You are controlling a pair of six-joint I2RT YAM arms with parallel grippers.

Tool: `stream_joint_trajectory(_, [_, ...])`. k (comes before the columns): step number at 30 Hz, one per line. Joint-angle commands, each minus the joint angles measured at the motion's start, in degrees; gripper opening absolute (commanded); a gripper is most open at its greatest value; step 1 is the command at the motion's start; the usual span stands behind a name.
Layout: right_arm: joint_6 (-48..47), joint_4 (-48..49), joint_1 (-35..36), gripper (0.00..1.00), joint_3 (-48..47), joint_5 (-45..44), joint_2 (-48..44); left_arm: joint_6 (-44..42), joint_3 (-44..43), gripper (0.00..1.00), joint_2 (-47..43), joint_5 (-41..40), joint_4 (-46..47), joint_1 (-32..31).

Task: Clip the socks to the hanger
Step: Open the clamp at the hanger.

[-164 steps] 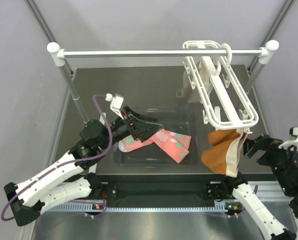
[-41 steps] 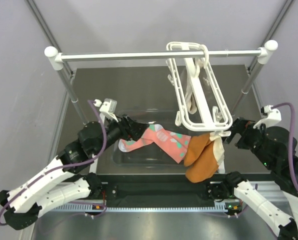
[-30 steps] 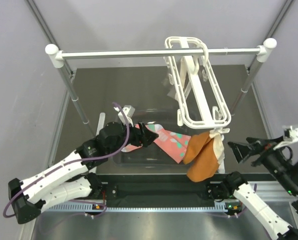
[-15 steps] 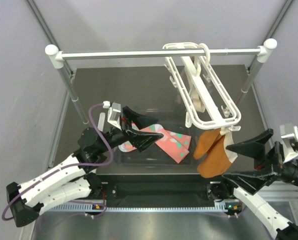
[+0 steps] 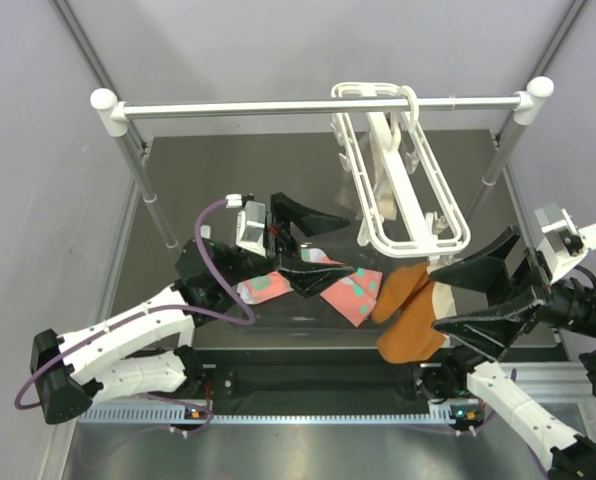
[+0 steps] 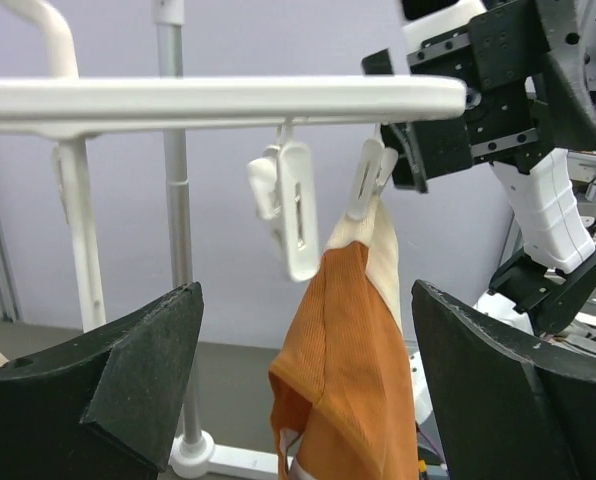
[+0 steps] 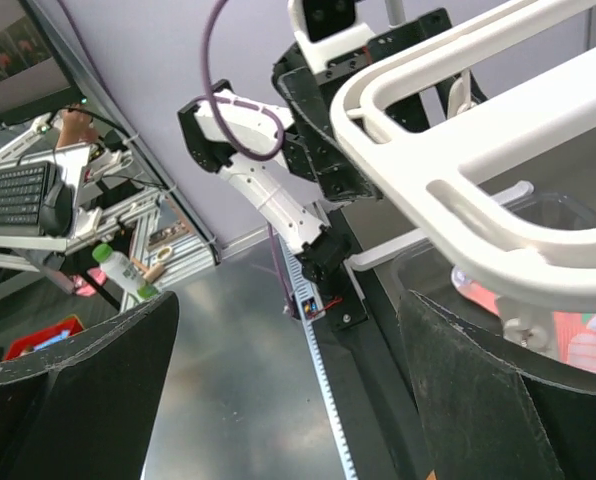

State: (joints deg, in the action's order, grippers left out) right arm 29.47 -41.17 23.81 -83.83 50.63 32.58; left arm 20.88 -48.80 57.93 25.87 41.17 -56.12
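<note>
The salmon-pink socks (image 5: 350,292) lie in a clear tray (image 5: 278,326) on the table; a pink patch of them (image 7: 578,345) shows under the hanger. The white hanger (image 5: 398,170) hangs by its hook from the metal rail, with rust-orange cloth (image 5: 406,318) and beige cloth (image 6: 383,255) clipped at its near end. My left gripper (image 5: 350,245) is open above the socks and holds nothing. It faces the orange cloth (image 6: 348,390) and a free clip (image 6: 293,215) under the hanger (image 6: 218,98). My right gripper (image 5: 436,298) is open beside the orange cloth, just under the hanger (image 7: 478,120).
The metal rail (image 5: 318,105) with white ball ends spans the back on two posts (image 5: 143,190). Grey walls close in both sides. The left arm (image 7: 268,190) shows beyond the hanger in the right wrist view, above the toothed strip (image 7: 323,390) at the table's near edge.
My left gripper has risen off the socks and swung right toward the hanger's near end. My right gripper has moved left and up to the orange cloth. The hanger has swung slightly.
</note>
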Motion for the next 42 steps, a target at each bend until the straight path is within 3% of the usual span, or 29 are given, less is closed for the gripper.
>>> stream_joint_trajectory(1, [2.2,4.2,-0.7,0.90,0.2,-1.7,1.9,-5.3,-3.8,0.90,0.9,-1.3,3.1,-1.2])
stream_joint_trajectory(7, [2.0,3.7,-0.7,0.90,1.0,-5.1,1.6,-5.9,-6.4,0.86,3.4,1.9,2.9,-1.5])
stream_joint_trajectory(14, [1.0,2.6,-0.7,0.89,1.0,-6.8,1.7,-8.8,-8.1,0.83,5.0,-0.7,0.8,-1.7])
stream_joint_trajectory(19, [-0.2,0.2,-0.7,0.90,-0.3,-8.1,1.8,-8.3,-10.2,0.61,6.4,-0.3,-0.2,-1.9])
stream_joint_trajectory(28, [-0.6,-3.1,-0.7,0.91,-2.6,-7.3,1.5,-10.2,-11.8,0.42,7.6,-2.4,-3.6,-4.3])
stream_joint_trajectory(35, [-1.4,-6.6,-0.7,0.91,-4.4,-7.7,1.2,-17.3,-14.5,0.30,10.2,-12.2,-7.5,-12.5])
stream_joint_trajectory(42, [-5.0,-13.6,-0.7,0.88,-10.7,-14.0,2.2,-22.0,-18.1,0.16,13.5,-22.0,-8.3,-19.5])
